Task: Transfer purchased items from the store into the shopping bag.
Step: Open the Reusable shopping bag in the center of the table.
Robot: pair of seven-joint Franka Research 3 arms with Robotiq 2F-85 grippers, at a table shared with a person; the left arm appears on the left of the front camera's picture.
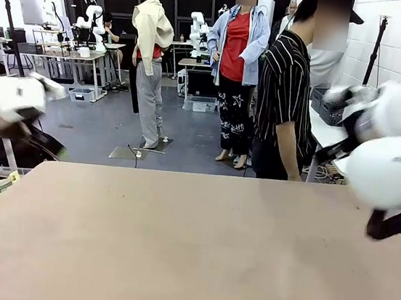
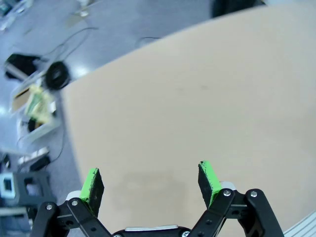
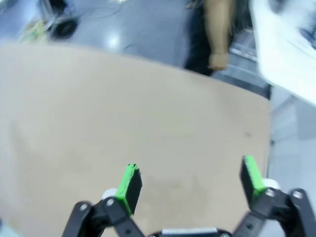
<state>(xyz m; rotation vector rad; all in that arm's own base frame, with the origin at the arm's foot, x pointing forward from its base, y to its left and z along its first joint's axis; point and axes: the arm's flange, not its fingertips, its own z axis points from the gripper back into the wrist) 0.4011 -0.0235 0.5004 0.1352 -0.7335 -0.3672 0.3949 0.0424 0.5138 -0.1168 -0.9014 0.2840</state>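
Bare tan table (image 1: 174, 249) stretches toward a person (image 1: 285, 87) in a striped shirt, with neither basket nor shopping bag on it, so the left end effector (image 2: 149, 180) and right end effector (image 3: 190, 175), both spread wide and empty, would likely do best waiting clear of its middle.

In the front view we saw the left arm (image 1: 5, 100) at the left edge and the right arm (image 1: 399, 138) at the right edge as white smears, both cut by the frame. The table (image 1: 188, 251) hid the lower legs of the person (image 1: 286, 95) in the striped shirt. In the right wrist view that person's hand (image 3: 217, 60), upper centre, was blurred, and the forearm ran off the top edge. A white surface (image 3: 289, 44) at upper right was too smeared to read. In the left wrist view, the clutter (image 2: 34, 101) at the left edge was too small to identify.
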